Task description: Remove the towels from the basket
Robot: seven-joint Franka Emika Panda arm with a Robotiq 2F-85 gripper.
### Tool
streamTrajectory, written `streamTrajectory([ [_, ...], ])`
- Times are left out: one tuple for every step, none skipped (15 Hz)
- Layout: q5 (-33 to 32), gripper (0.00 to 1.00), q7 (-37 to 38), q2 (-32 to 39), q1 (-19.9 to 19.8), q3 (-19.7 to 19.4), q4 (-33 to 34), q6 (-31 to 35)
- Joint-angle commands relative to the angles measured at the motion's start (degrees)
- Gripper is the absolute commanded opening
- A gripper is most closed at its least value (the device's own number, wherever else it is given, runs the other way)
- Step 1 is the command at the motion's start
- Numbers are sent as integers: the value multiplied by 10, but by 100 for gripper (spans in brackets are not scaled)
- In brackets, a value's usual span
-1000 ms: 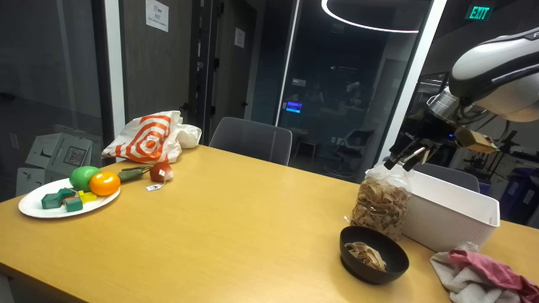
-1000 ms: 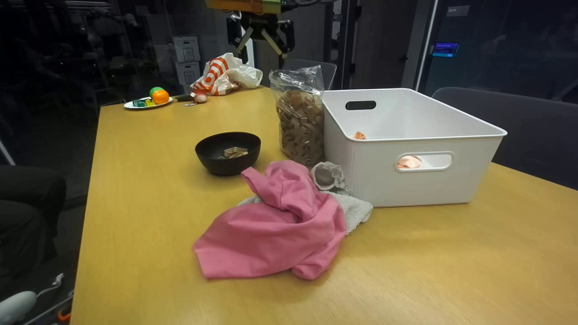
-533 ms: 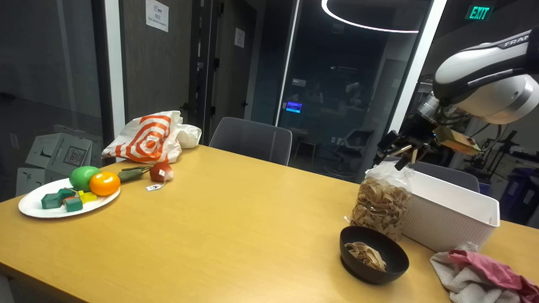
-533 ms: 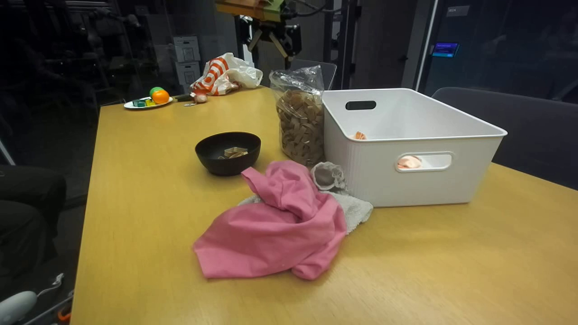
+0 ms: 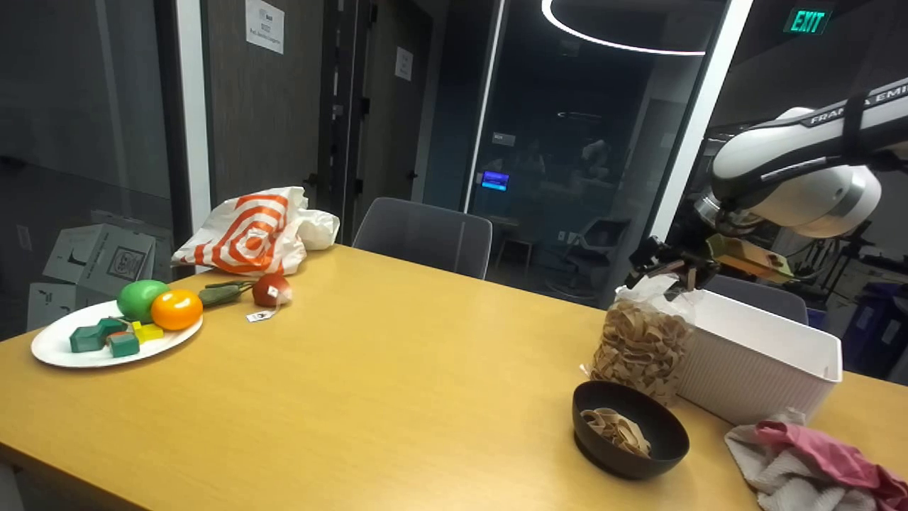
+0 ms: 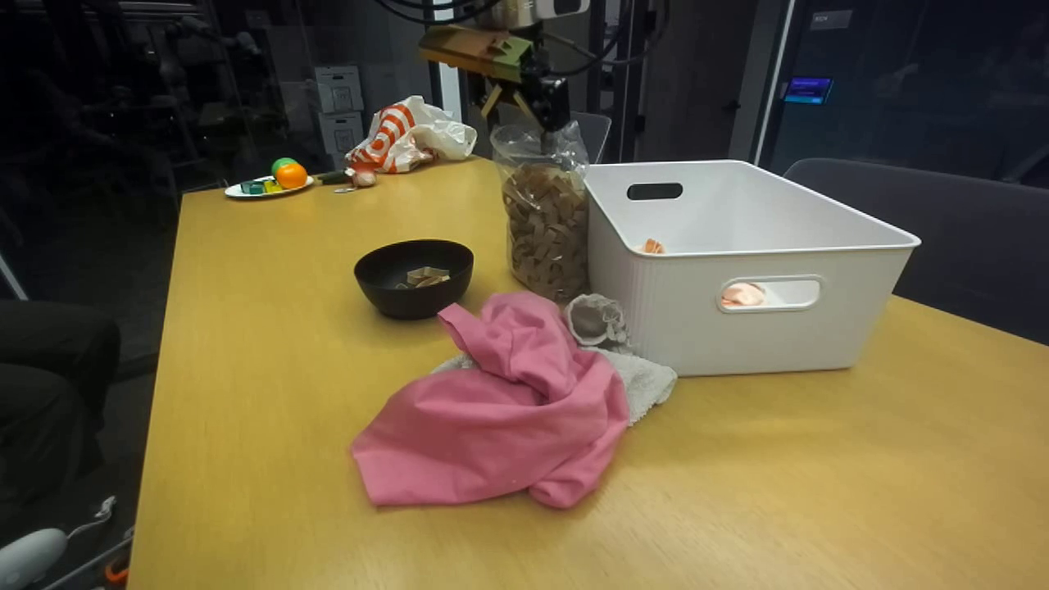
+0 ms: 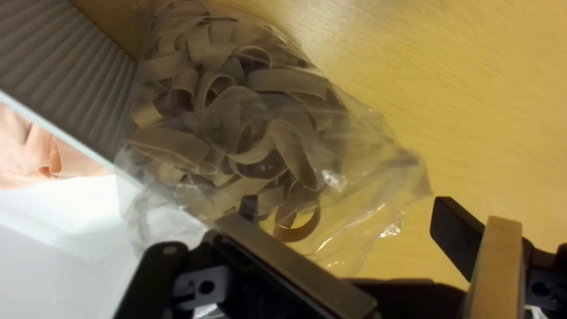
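Observation:
The white basket (image 6: 754, 328) stands on the table; it also shows in an exterior view (image 5: 752, 369) and the wrist view (image 7: 53, 221). A peach cloth-like item (image 6: 744, 294) lies inside it, also in the wrist view (image 7: 40, 150). A pink towel (image 6: 500, 418) lies crumpled on a light grey towel (image 6: 647, 381) outside the basket, both on the table. My gripper (image 7: 347, 212) is open with nothing clamped, at the top of a clear bag of brown curled strips (image 7: 239, 115). In the wrist view the bag's loose top lies between the fingers; one fingertip shows through the plastic.
The bag (image 6: 545, 229) stands upright against the basket's side. A black bowl (image 6: 414, 279) with some strips stands in front of it. A white plate (image 5: 57, 348) with toy food and a white-and-red shopping bag (image 5: 248, 234) are at the table's far end. Chairs (image 5: 425, 234) stand behind.
My gripper has moved down to the bag's top, shifting left in an exterior view and right in an exterior view. It stays open. The bag's plastic top has shifted slightly; the towels and basket have not moved.

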Motion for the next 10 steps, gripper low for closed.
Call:
streamTrajectory([
  [1,100,46,-3,-11,-6,16,-3],
  [-3,100,58,-1,-12,-8,18,-4],
  [-4,100,64,2,-13,-9,19,-5],
  [-7,100,70,3,-13,-9,17,-3],
  [-14,100,77,4,-11,-10,14,4],
  [-22,100,84,4,-8,-11,12,10],
  [-32,100,89,4,-5,-11,10,13],
  [-46,100,96,4,-2,-12,8,16],
  [-61,100,100,3,1,-12,6,19],
  [-89,100,112,3,7,-14,3,28],
])
